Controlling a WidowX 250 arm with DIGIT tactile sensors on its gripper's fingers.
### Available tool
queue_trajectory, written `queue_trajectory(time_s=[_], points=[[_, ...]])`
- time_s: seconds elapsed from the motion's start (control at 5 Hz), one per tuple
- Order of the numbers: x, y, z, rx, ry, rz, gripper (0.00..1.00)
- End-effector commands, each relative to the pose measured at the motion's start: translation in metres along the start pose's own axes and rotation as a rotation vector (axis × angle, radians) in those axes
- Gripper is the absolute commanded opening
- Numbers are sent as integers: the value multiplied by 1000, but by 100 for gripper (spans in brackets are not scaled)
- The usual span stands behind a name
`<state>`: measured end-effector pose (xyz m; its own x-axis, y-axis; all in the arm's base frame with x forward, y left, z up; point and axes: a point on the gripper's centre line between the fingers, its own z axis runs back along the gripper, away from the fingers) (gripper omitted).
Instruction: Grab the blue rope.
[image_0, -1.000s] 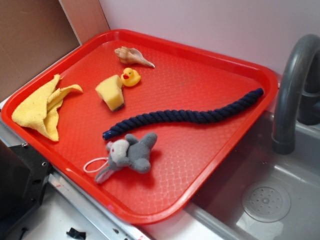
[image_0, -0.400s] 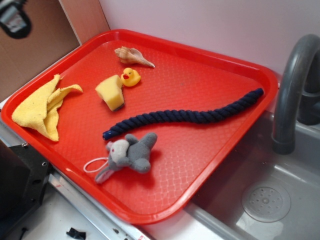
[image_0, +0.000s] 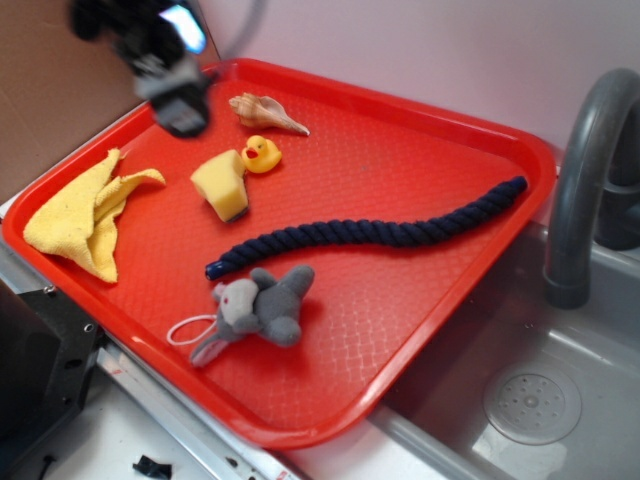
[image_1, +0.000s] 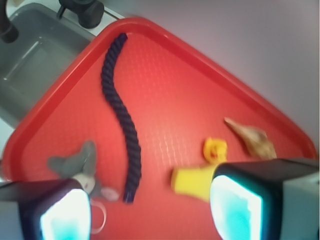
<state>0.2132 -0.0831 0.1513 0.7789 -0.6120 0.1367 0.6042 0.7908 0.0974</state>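
The blue rope (image_0: 372, 234) is a long, dark navy, wavy twisted rope lying across the red tray (image_0: 420, 110), its brighter blue tip at the lower left by the toy. In the wrist view the blue rope (image_1: 120, 107) runs from the far corner down toward me. My gripper (image_0: 165, 70) is blurred, high above the tray's back left corner, far from the rope. In the wrist view my gripper (image_1: 150, 215) is open and empty, fingers wide apart.
On the tray lie a yellow cloth (image_0: 85, 215), a yellow sponge (image_0: 222, 184), a rubber duck (image_0: 260, 153), a seashell (image_0: 265, 113) and a grey plush toy (image_0: 255, 308). A grey sink (image_0: 530, 400) with a faucet (image_0: 585, 170) is at the right.
My gripper has come into view from the upper left and moved right and down over the tray's back left corner. Nothing on the tray has moved.
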Motion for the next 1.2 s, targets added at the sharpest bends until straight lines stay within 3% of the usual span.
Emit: queue_trajectory(time_s=[0.0, 0.2, 0.6, 0.8, 1.0], points=[[55, -27, -58, -64, -34, -185, 100], [63, -32, -97, -101, 22, -241, 100], [66, -39, -132, -137, 76, -311, 100], [68, -43, -134, -143, 81, -360, 0], [67, -45, -136, -139, 100, -349, 0]])
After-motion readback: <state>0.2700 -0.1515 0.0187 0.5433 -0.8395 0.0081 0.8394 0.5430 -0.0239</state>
